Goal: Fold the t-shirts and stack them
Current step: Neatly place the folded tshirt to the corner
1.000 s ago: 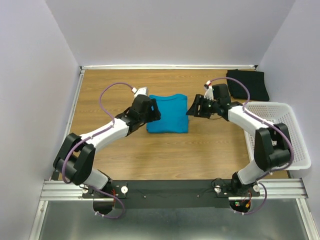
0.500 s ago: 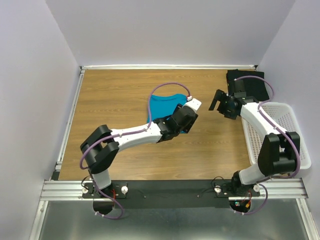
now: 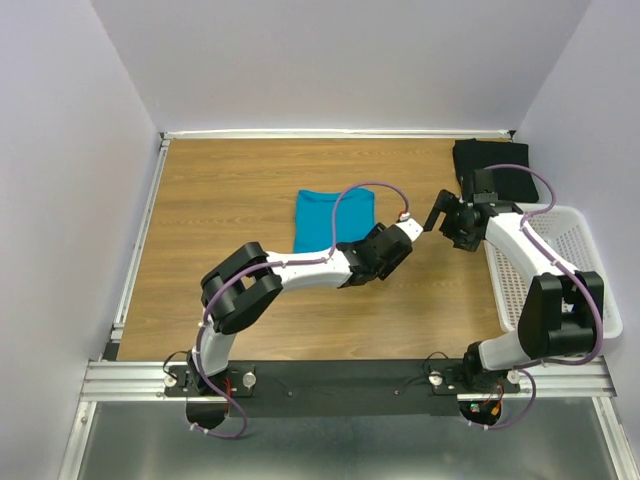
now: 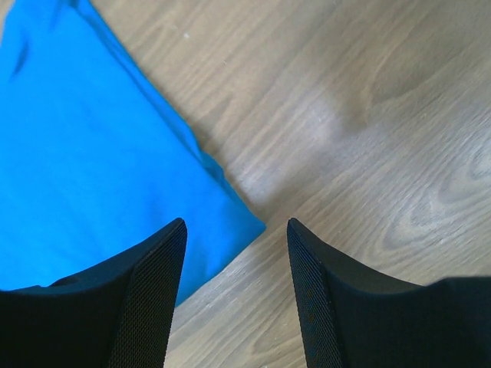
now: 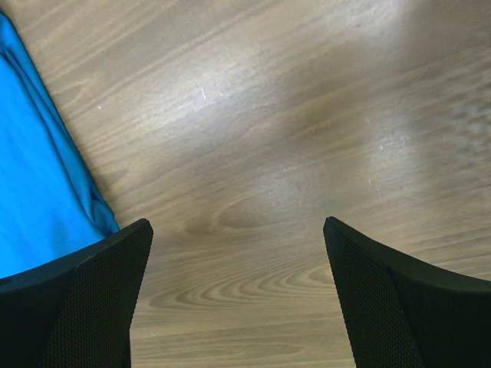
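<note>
The table (image 3: 230, 200) is wood-grain board, smooth, with a low sheen. The teal-blue t-shirt (image 4: 92, 153) is soft matt cloth, and so is the black t-shirt (image 3: 497, 165). The basket (image 3: 592, 300) is white perforated plastic. The pads (image 4: 153, 299) of the left gripper (image 4: 235, 224) and the right gripper (image 5: 238, 223) are black, matt and finely dimpled.

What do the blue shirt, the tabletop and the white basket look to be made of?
Blue shirt: soft matte cloth, probably knit; its folded edges crease softly.
Tabletop: wood or wood-look laminate, with grain lines and a slight sheen.
White basket: likely rigid plastic, with perforated walls.
</note>
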Controlling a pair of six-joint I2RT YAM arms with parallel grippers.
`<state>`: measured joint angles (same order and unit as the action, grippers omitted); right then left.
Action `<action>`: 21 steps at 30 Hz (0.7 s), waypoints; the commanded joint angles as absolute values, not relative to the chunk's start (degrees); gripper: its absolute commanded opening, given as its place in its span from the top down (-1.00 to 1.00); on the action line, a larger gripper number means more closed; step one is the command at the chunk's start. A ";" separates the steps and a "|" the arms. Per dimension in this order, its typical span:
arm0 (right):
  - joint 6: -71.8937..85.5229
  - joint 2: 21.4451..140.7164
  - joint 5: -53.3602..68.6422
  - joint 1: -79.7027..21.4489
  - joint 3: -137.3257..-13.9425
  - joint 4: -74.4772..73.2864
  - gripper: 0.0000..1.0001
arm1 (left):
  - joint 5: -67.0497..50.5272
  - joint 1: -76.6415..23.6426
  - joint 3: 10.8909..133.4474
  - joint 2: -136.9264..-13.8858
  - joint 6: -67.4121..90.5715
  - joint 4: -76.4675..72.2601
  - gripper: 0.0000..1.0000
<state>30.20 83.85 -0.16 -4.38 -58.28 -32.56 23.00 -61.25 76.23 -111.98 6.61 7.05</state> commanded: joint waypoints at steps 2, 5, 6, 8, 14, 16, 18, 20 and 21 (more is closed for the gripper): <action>31.11 82.09 1.58 -4.04 -56.43 -33.57 -1.00 | 19.95 -61.44 78.40 -114.43 5.45 9.67 -0.27; 31.11 81.91 1.85 -3.96 -55.90 -33.49 -1.00 | 18.73 -61.52 78.57 -115.40 5.36 10.63 -0.27; 31.11 81.83 1.93 -4.04 -55.81 -33.40 -1.00 | 18.63 -61.44 78.66 -115.75 5.27 10.98 -0.27; 31.03 82.00 2.28 -4.04 -55.81 -33.40 -1.00 | 18.89 -61.44 78.93 -116.54 5.45 11.42 -0.27; 31.20 82.53 4.12 -4.04 -55.81 -32.70 -1.00 | 20.65 -61.52 79.80 -119.17 6.32 12.74 -0.25; 31.20 82.70 5.09 -4.04 -55.72 -32.08 -1.00 | 23.02 -61.35 79.54 -119.44 6.94 13.01 -0.23; 31.20 82.97 5.80 -3.96 -55.46 -31.64 -1.00 | 24.08 -61.09 79.37 -119.53 7.29 12.92 -0.22; 31.20 83.14 6.67 -3.96 -55.28 -31.29 -1.00 | 23.82 -60.65 79.37 -119.79 7.47 12.92 -0.20; 31.38 83.32 6.94 -4.04 -55.11 -31.03 -1.00 | 23.30 -60.30 79.45 -119.88 7.64 12.92 -0.18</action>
<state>30.52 83.68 4.47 -4.38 -56.45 -32.38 21.58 -61.12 78.87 -117.86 6.59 10.98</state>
